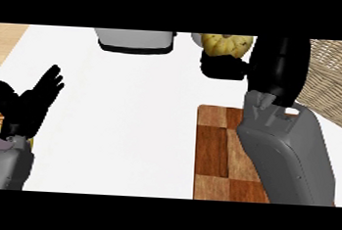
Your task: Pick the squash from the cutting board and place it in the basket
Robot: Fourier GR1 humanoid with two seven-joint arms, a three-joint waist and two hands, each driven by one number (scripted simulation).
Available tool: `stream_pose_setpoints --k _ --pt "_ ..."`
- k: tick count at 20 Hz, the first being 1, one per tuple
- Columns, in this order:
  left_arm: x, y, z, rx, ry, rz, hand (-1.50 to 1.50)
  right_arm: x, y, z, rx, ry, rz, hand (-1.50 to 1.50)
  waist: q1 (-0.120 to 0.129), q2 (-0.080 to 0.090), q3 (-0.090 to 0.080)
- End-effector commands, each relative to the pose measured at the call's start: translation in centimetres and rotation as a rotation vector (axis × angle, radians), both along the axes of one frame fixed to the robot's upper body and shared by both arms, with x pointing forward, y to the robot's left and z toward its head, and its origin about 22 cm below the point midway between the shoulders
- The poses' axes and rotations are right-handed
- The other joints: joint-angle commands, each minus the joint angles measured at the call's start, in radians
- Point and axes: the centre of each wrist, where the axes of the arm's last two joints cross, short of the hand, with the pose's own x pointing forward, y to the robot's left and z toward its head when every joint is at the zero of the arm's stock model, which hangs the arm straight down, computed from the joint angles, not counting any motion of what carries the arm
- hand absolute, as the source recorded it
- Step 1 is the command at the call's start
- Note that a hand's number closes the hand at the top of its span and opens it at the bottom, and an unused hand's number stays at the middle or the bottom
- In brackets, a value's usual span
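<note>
Squash (227, 44) at top centre-right of frame, yellow, lifted off cutting board (217, 153), gripped by right hand (223, 67) with fingers curled beneath; long axis unclear, mostly cropped by top edge. Wicker basket (333, 81) at right edge, contents not visible. Left hand (28, 102) at left edge, fingers straight, spread, holding nothing. No readable writing.

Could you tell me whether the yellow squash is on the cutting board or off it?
Off it: the yellow squash sits in the right hand, beyond the wooden cutting board, not yet in the wicker basket.
</note>
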Motion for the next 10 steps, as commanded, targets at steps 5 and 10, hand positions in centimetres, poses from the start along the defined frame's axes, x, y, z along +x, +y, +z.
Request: stream_pose_setpoints --k 5,10 --pt "1.0 0.1 -0.2 -0.011 0.008 -0.001 0.0 4.6 -4.8 4.1 -0.02 0.0 -0.176 1.5 -0.004 0.004 0.0" --pt "0.3 0.2 -0.1 -0.003 0.01 0.003 0.0 6.0 -7.9 1.2 -0.112 0.022 -0.304 1.5 -0.002 0.001 0.0"
